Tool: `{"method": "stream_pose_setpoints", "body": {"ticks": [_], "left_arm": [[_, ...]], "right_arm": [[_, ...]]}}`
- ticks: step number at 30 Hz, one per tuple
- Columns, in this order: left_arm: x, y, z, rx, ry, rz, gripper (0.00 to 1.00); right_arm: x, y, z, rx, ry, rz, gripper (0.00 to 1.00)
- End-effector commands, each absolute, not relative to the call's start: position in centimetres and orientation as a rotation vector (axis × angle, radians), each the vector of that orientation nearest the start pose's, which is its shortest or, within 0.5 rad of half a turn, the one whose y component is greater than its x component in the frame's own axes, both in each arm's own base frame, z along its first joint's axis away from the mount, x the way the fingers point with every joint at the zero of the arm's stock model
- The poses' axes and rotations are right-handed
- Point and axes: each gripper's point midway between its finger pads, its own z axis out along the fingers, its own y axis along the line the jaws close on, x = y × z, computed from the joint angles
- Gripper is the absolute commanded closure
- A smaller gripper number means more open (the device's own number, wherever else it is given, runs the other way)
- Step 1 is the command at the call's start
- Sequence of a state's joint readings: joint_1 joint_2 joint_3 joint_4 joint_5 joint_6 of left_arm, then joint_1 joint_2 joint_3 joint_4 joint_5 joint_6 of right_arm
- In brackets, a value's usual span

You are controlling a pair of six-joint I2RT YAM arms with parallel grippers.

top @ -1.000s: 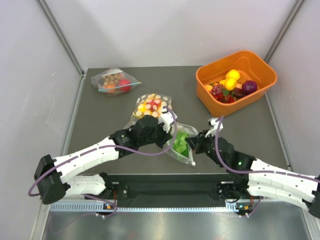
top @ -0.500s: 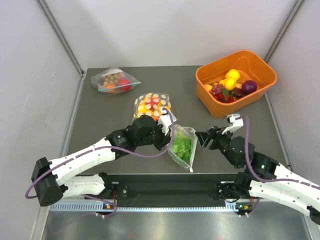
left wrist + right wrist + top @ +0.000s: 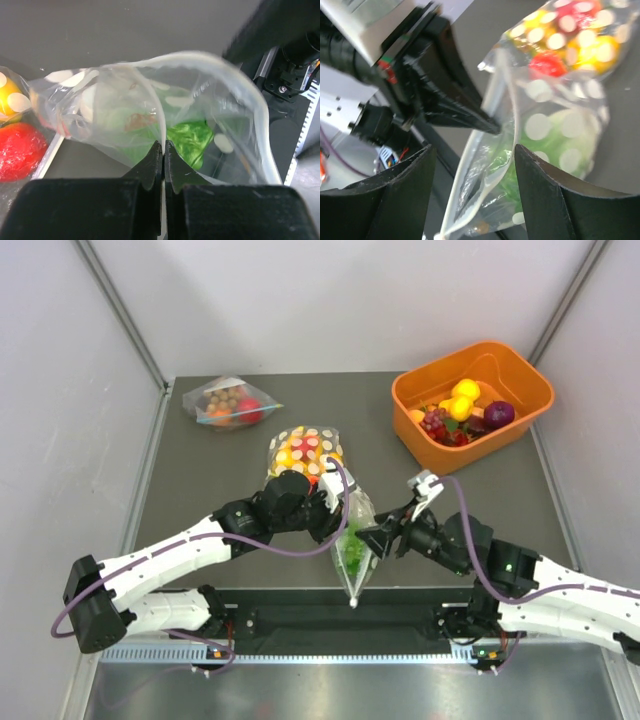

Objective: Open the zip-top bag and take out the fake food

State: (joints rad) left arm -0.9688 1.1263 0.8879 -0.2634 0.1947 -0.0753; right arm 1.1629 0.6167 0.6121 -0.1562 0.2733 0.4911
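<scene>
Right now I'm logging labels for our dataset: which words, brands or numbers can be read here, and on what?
None readable.
The zip-top bag carries only white dots, no print.
A pale patch at the top left of the right wrist view shows marks too blurred to read.

The top external camera is fixed above and behind the arm bases (image 3: 215, 608) and looks steeply down on the whole worktop (image 3: 200, 470) from a distance. The left wrist camera sits just behind the left end effector (image 3: 163, 155) and looks along its fingers, at very close range, into the zip-top bag (image 3: 200, 100). The right wrist camera looks out between the fingers of the right end effector (image 3: 472, 165), equally close, from the opposite side. Both wrist views share the zip-top bag and the neighbouring yellow-and-red dotted bag (image 3: 570, 35). The right wrist view also takes in the left end effector.
</scene>
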Motion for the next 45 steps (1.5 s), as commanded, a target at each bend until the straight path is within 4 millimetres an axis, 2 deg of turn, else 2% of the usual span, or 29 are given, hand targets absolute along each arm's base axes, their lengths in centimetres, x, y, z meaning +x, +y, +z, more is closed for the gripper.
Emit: {"method": "stream_pose_setpoints", "body": {"ticks": [1, 4, 6, 8, 9, 14, 18, 20, 23, 26, 29, 30, 34, 38, 40, 45], "left_arm": [[17.0, -31.9, 22.2, 1.057, 1.814, -0.862, 1.00], [16.9, -31.9, 22.3, 1.061, 1.808, -0.863, 1.00], [17.0, -31.9, 22.2, 1.060, 1.813, -0.858, 1.00], [17.0, -31.8, 22.1, 1.060, 1.816, -0.851, 1.00], [17.0, -31.7, 22.1, 1.059, 1.816, -0.850, 1.00], [17.1, -31.7, 22.2, 1.062, 1.814, -0.840, 1.00], [17.3, -31.4, 22.5, 1.052, 1.801, -0.824, 1.00], [17.3, -31.3, 22.6, 1.049, 1.799, -0.823, 1.00], [17.3, -31.4, 22.4, 1.054, 1.802, -0.820, 1.00], [17.4, -31.3, 22.3, 1.058, 1.807, -0.815, 1.00], [17.4, -31.3, 22.2, 1.060, 1.807, -0.813, 1.00], [17.3, -31.3, 22.3, 1.059, 1.806, -0.814, 1.00], [17.4, -31.1, 22.7, 1.047, 1.797, -0.810, 1.00], [17.3, -31.1, 22.8, 1.044, 1.790, -0.814, 1.00], [17.2, -31.2, 22.9, 1.050, 1.786, -0.825, 1.00], [16.8, -31.3, 23.3, 1.062, 1.763, -0.850, 1.00]], "right_arm": [[12.1, 28.2, 28.7, -0.483, 1.667, 1.116, 0.37], [12.7, 28.9, 27.0, -0.463, 1.730, 1.061, 0.37], [12.7, 29.1, 26.6, -0.450, 1.732, 1.046, 0.38], [12.2, 28.9, 27.1, -0.452, 1.704, 1.038, 0.38], [12.8, 28.1, 28.1, -0.398, 1.688, 1.010, 0.38], [13.9, 24.8, 30.0, -0.321, 1.675, 0.893, 0.37], [13.1, 23.6, 31.5, -0.331, 1.646, 0.940, 0.36], [12.5, 23.9, 31.7, -0.356, 1.644, 0.973, 0.37], [11.1, 25.8, 32.1, -0.432, 1.624, 1.062, 0.36], [9.3, 28.8, 31.8, -0.542, 1.623, 1.140, 0.37], [8.3, 31.2, 30.6, -0.605, 1.666, 1.131, 0.37], [8.5, 32.0, 29.6, -0.614, 1.697, 1.098, 0.37], [9.1, 32.6, 26.8, -0.567, 1.788, 1.032, 0.37], [10.2, 30.5, 24.5, -0.415, 1.839, 0.997, 0.36], [11.1, 29.0, 23.3, -0.358, 1.855, 0.936, 0.34], [12.8, 26.6, 20.1, -0.260, 1.941, 0.770, 0.33]]}}
